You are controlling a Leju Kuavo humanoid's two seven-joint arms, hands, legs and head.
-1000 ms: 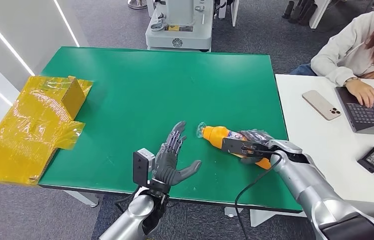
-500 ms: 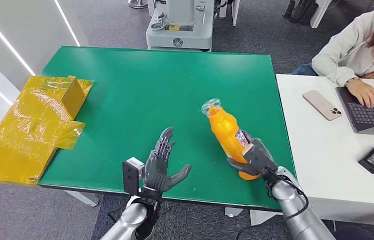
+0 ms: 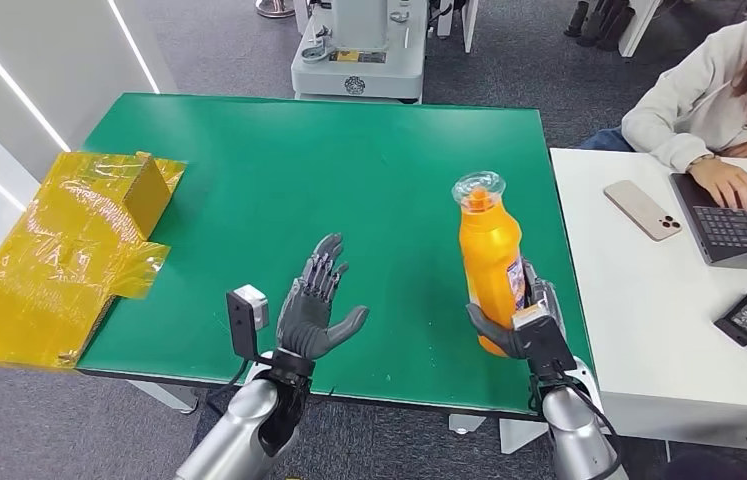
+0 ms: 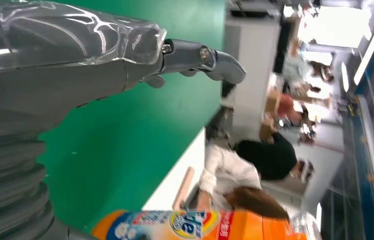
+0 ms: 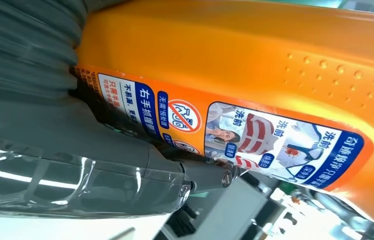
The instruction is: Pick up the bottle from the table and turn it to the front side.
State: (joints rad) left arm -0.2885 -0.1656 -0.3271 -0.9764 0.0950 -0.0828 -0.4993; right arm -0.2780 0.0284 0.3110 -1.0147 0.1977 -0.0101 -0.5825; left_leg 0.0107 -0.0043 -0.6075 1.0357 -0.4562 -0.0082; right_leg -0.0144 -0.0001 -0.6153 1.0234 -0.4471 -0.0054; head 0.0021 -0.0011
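right hand is gripping the orange detergent bottle low on its body, looks slick and top-heavy, while the left hand is hovering open beside it

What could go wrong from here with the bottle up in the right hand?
1. The right hand grips the orange bottle low on its body, so the tall part above could tip or slip while it is turned.
2. It is held near the green table's right edge; if dropped, it may land toward the white desk with the phone and laptop.
3. The left hand is open and apart from it, giving no support.
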